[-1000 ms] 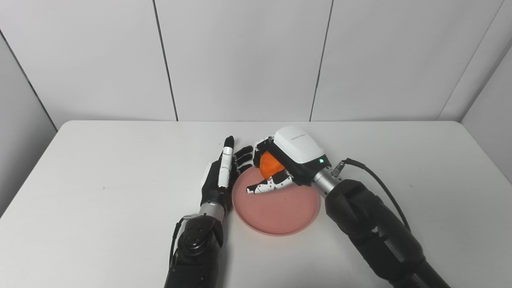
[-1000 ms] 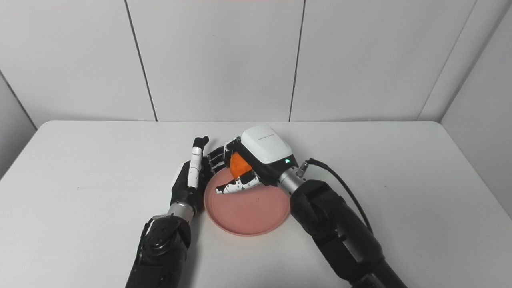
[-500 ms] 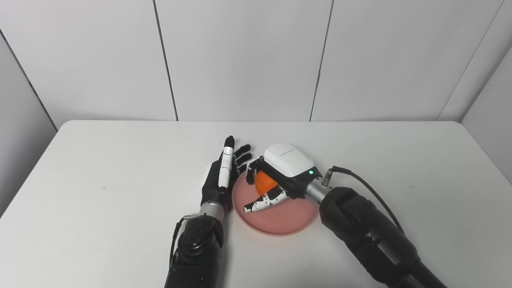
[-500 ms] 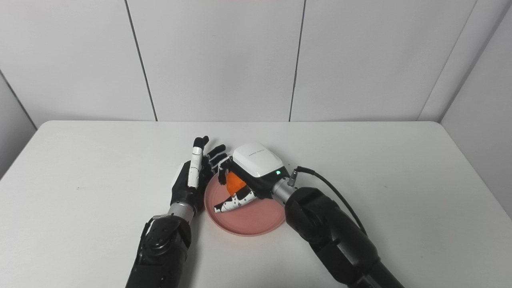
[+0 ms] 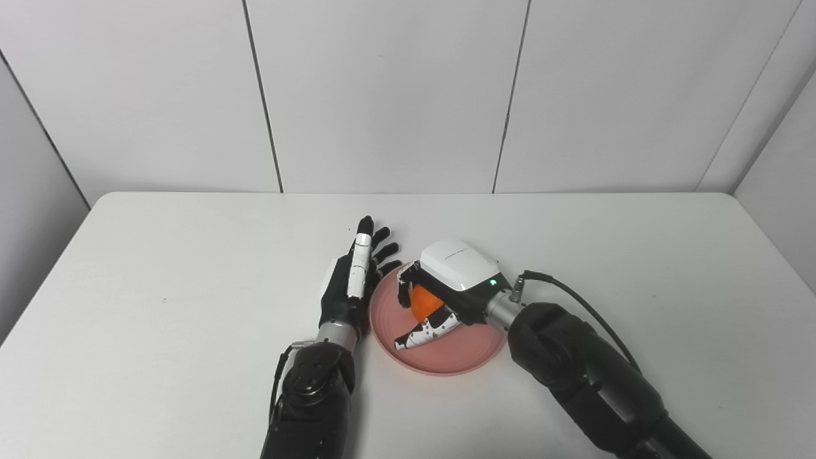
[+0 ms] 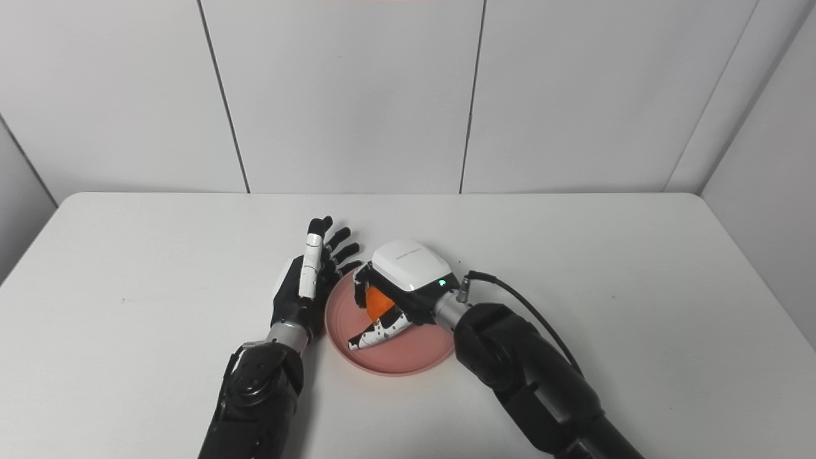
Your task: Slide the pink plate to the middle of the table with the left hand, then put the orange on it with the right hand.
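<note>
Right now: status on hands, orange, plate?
Right hand shut on orange, low over plate. Left hand open, flat at plate's left rim. Orange not released. Nothing in the way.

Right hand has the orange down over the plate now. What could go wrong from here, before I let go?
The orange is round and sits toward the plate's left half, so it may roll toward the rim once freed.

The right hand is wrapped closely around it; opening fingers or the thumb may nudge it, or drag on the pink plate and shift it.

The left hand stands open, edge-on beside the plate's left rim; any twitch could push the plate while you release.
</note>
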Action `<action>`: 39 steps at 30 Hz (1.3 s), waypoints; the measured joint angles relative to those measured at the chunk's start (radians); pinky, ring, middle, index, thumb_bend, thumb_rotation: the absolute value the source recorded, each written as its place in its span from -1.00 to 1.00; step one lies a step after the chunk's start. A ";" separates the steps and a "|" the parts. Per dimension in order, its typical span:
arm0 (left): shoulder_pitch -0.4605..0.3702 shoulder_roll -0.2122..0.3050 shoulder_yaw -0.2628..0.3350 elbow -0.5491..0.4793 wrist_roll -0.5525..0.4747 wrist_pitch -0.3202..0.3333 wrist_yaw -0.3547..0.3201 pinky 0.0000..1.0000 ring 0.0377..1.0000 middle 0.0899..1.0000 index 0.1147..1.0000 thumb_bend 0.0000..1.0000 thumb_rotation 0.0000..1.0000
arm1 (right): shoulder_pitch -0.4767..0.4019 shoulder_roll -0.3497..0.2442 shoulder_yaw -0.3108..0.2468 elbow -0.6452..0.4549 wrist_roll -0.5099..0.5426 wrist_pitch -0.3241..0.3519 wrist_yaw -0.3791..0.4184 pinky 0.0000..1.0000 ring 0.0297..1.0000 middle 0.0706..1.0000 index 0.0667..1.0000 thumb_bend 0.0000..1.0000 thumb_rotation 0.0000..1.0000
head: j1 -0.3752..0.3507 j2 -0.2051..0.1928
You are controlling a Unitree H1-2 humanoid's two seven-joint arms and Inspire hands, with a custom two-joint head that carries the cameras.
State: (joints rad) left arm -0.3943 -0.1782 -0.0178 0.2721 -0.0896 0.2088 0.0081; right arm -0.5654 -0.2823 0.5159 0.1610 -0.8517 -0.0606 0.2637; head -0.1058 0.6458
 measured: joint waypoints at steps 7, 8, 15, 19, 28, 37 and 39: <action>0.000 0.000 -0.001 0.001 0.001 0.000 0.000 0.59 0.94 1.00 0.99 0.53 0.94 | -0.010 -0.007 -0.002 -0.003 -0.032 -0.006 -0.015 -0.46 -0.36 -0.24 -0.15 0.34 0.36 | -0.003 0.002; 0.000 0.000 -0.001 0.001 0.001 0.000 0.000 0.61 0.97 1.00 0.99 0.53 0.93 | -0.010 -0.008 -0.004 -0.003 -0.032 -0.015 -0.025 -0.44 -0.34 -0.21 -0.13 0.40 0.44 | -0.003 0.002; 0.000 0.002 -0.002 0.000 -0.001 0.000 -0.004 0.61 0.90 1.00 1.00 0.55 0.94 | -0.012 -0.013 -0.026 0.001 -0.026 -0.101 -0.109 -0.09 0.01 0.11 0.15 0.78 0.89 | -0.009 0.005; 0.001 0.013 -0.011 0.000 0.000 0.000 -0.011 0.58 0.80 0.96 1.00 0.53 0.97 | -0.014 -0.016 -0.038 0.010 -0.026 -0.123 -0.134 -0.12 0.02 0.16 0.23 0.85 0.99 | -0.009 0.003; 0.001 0.014 -0.011 0.000 0.002 0.000 -0.014 0.55 0.68 0.71 1.00 0.51 1.00 | -0.018 -0.019 -0.072 0.024 0.006 -0.188 -0.175 -0.09 0.02 0.16 0.32 0.87 1.00 | -0.011 0.005; 0.002 0.014 -0.010 -0.004 0.001 0.000 -0.015 0.52 0.67 0.63 1.00 0.53 1.00 | -0.034 -0.028 -0.091 0.018 0.005 -0.205 -0.195 -0.04 0.12 0.22 0.32 0.79 1.00 | -0.011 0.006; 0.002 0.014 -0.008 -0.005 0.001 0.001 -0.015 0.55 0.72 0.64 1.00 0.55 0.98 | -0.039 -0.032 -0.101 0.015 0.005 -0.210 -0.204 -0.03 0.14 0.24 0.32 0.74 1.00 | -0.011 0.008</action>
State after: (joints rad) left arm -0.3924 -0.1640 -0.0256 0.2670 -0.0889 0.2098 -0.0071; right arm -0.6046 -0.3139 0.4144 0.1764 -0.8464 -0.2710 0.0602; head -0.1166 0.6535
